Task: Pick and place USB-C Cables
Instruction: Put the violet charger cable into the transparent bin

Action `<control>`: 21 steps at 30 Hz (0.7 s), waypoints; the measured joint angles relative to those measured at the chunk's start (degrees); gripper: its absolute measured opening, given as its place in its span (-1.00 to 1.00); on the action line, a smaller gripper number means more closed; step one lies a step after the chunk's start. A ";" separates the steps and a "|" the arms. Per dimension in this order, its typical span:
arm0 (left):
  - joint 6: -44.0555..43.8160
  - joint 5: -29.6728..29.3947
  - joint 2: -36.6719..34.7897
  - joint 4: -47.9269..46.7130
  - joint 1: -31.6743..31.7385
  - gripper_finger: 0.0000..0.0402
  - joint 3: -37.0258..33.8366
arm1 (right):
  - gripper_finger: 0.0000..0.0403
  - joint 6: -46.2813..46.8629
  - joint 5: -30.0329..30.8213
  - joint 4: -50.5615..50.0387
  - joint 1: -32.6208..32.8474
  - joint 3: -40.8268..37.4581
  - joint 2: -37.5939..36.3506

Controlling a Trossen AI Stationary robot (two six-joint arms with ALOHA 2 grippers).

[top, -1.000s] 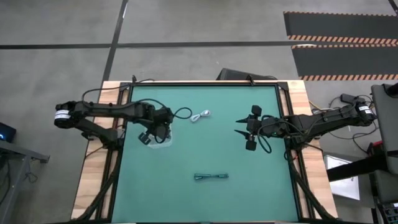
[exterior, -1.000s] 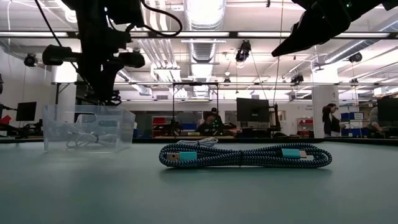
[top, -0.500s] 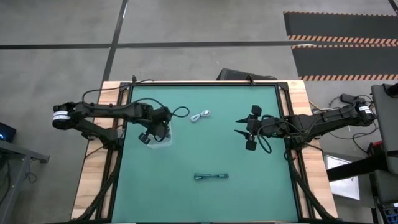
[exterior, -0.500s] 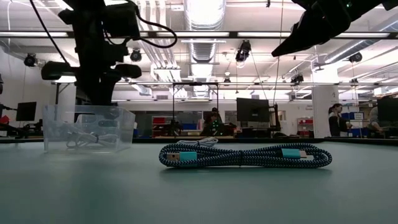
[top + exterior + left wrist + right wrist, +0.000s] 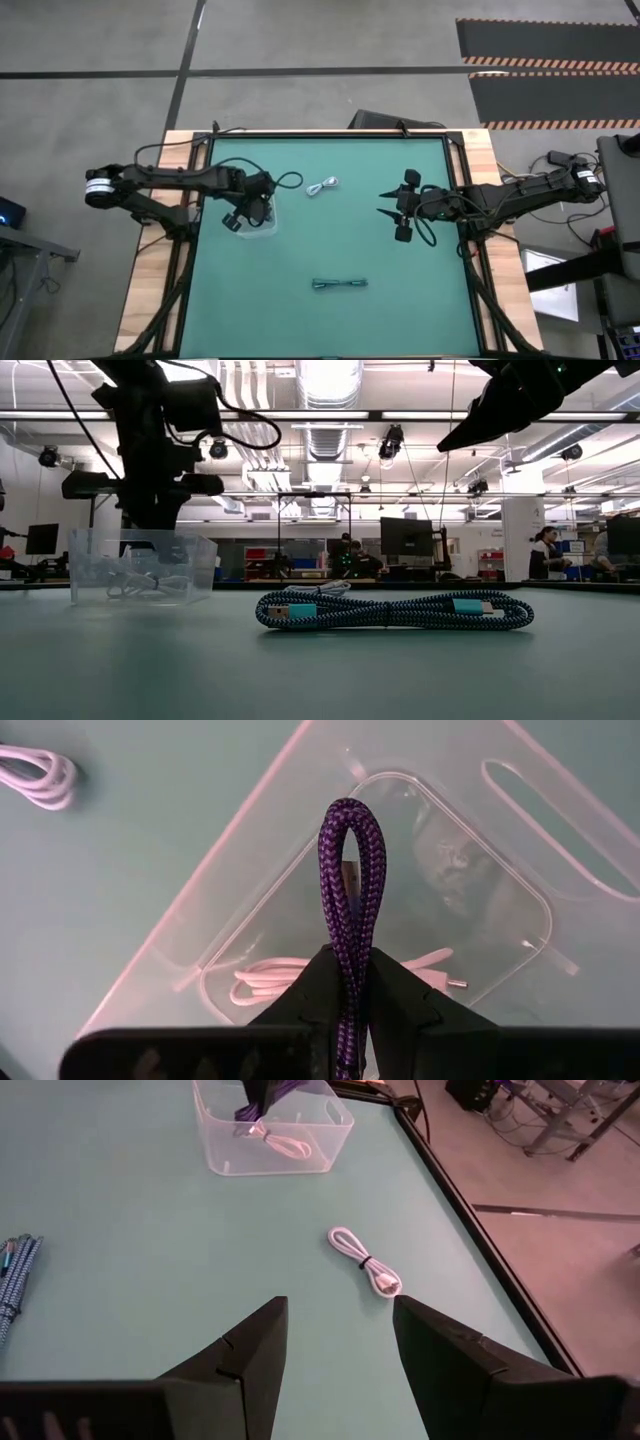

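High view: left gripper (image 5: 259, 212) over clear bin (image 5: 268, 231); white cable (image 5: 322, 187) and teal cable (image 5: 339, 284) loose on mat.
Left wrist: clenched on purple cable (image 5: 352, 880); pink cable (image 5: 275, 982) already binned.
Right wrist: right gripper (image 5: 334, 1342) released, idle.
Two to go.

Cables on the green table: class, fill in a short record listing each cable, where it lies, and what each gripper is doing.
purple cable: held by the left gripper, over the clear box
white cable in box: lying on the box floor
white cable on table: loose, beside the box
teal cable: loose, near the table's front edge
left gripper: shut on the purple cable
right gripper: open, empty, raised above the green table
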 joint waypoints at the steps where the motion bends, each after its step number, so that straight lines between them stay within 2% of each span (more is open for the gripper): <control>1: -0.01 0.00 0.00 0.61 0.00 -0.91 -0.50 | -0.13 0.00 0.00 0.00 -0.02 0.00 0.00; 17: -0.04 -1.22 0.02 3.65 0.00 -0.91 -2.12 | -0.13 0.03 0.00 0.00 0.00 0.00 0.00; 21: -0.04 -3.59 0.03 3.64 -0.01 -0.91 -2.12 | -0.13 0.03 0.00 0.00 0.01 0.00 0.00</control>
